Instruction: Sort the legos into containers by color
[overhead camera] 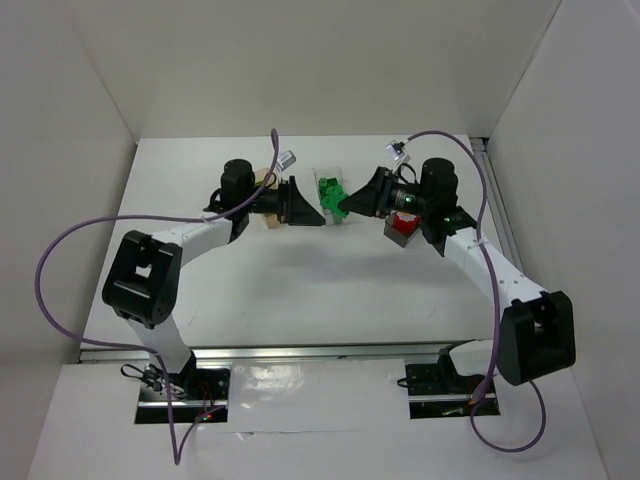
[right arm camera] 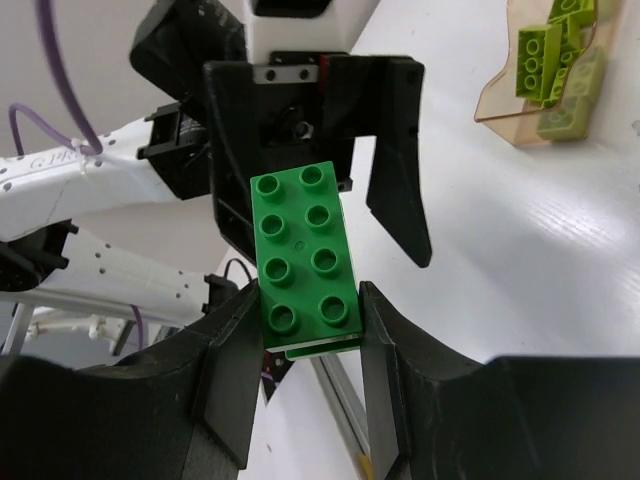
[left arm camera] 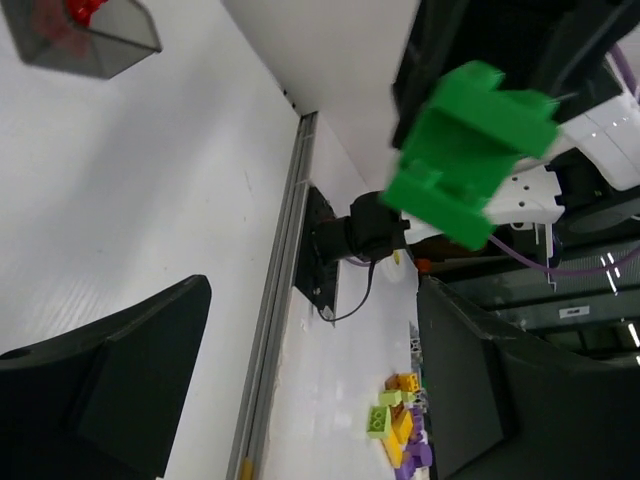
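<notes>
From the top view I have both arms reaching over the table (overhead camera: 300, 290) and meeting nose to nose near its far middle, the left arm (overhead camera: 190, 235) coming in from 9 o'clock and the right arm (overhead camera: 490, 265) from 3. Three bins sit around that meeting point. The tan bin (right arm camera: 500, 100), holding yellow-green bricks (right arm camera: 550, 50), lies behind the left gripper (overhead camera: 308, 205). The grey bin (left arm camera: 120, 45), with red bricks (left arm camera: 80, 10) in it, sits just beside the right wrist at 4 o'clock. The clear bin (overhead camera: 338, 172), already holding green bricks (overhead camera: 328, 187), stands at 12 o'clock from the fingertips. The right gripper (overhead camera: 362, 198) is clamped on one green brick (right arm camera: 305, 250), pinching its near end across the short sides. The brick's long axis runs straight out toward the left gripper, whose jaws stand wide apart and square to it, touching nothing. I judge this one is a handover: the left jaws are starting to close, so the move I expect is the left gripper taking the brick and the right letting go. I cannot tell whether a second piece is stuck underneath.
</notes>
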`<state>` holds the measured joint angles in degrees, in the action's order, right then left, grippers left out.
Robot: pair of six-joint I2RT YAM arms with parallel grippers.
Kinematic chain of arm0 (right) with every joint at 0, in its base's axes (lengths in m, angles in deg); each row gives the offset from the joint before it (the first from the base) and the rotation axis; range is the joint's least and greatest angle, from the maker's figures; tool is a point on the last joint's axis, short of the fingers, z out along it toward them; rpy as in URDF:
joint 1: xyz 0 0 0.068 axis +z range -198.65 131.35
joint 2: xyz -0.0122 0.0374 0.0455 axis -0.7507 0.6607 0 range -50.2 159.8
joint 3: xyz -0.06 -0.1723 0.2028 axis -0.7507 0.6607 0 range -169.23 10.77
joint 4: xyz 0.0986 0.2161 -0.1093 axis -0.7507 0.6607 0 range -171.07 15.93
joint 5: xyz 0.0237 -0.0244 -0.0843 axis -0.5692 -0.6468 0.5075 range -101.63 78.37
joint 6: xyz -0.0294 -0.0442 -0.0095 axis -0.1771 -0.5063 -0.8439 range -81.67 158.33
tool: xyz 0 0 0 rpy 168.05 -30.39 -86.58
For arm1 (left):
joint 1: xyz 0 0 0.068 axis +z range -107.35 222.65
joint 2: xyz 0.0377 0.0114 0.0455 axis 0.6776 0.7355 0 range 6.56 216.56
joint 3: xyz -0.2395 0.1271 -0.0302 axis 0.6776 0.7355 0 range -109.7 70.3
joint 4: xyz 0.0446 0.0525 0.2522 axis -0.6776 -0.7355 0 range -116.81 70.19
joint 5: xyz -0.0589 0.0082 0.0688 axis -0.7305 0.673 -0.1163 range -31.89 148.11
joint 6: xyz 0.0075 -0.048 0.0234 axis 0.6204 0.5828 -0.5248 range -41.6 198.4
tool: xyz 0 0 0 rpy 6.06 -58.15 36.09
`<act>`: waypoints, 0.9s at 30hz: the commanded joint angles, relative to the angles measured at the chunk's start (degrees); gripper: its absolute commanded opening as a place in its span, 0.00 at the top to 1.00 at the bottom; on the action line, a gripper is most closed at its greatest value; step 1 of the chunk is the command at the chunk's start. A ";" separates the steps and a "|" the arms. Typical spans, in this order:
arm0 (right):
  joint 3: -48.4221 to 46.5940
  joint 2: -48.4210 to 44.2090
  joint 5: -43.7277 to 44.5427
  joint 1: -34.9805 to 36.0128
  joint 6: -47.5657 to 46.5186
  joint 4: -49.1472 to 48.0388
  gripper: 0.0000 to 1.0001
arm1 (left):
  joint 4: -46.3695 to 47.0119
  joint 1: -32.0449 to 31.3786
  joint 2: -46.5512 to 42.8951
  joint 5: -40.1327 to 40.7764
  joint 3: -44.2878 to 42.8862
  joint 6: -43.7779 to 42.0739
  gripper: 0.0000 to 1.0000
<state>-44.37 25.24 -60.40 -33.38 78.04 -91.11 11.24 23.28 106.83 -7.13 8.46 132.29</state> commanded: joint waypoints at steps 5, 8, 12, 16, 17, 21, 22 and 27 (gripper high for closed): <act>-3.05 0.67 -3.08 1.78 -1.21 0.28 0.80 | 12.37 -1.36 -5.00 -2.88 0.23 0.08 0.12; -3.58 0.67 -3.08 3.01 -1.82 1.60 0.80 | 14.56 -1.89 -5.00 -3.41 -1.00 0.95 0.16; -4.19 1.20 -1.94 4.07 -3.05 3.36 0.80 | 16.59 -1.89 -5.00 -3.41 -1.61 3.06 0.26; -4.19 1.73 -1.42 5.65 -3.05 2.84 0.80 | 17.81 -2.42 -5.00 -2.18 -1.61 4.46 0.46; -4.19 1.73 -1.41 5.65 -3.05 2.84 0.80 | 18.43 -2.42 -4.47 -2.18 -1.61 5.17 0.51; -4.19 1.73 -0.89 6.18 -2.53 2.84 0.80 | 18.44 -2.42 -3.95 -2.18 -1.61 5.97 0.72; -4.19 1.73 -0.88 6.18 -2.53 2.84 0.80 | 17.91 -2.42 -3.94 -2.18 -2.13 5.97 0.80; -4.81 -0.02 2.46 6.18 -4.11 4.94 0.63 | 13.23 -1.89 -3.33 -1.56 -2.94 5.52 1.00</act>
<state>-46.55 26.60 -60.40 -28.62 75.89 -88.21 22.62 21.64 103.75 -9.44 7.93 137.34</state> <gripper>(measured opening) 0.458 0.447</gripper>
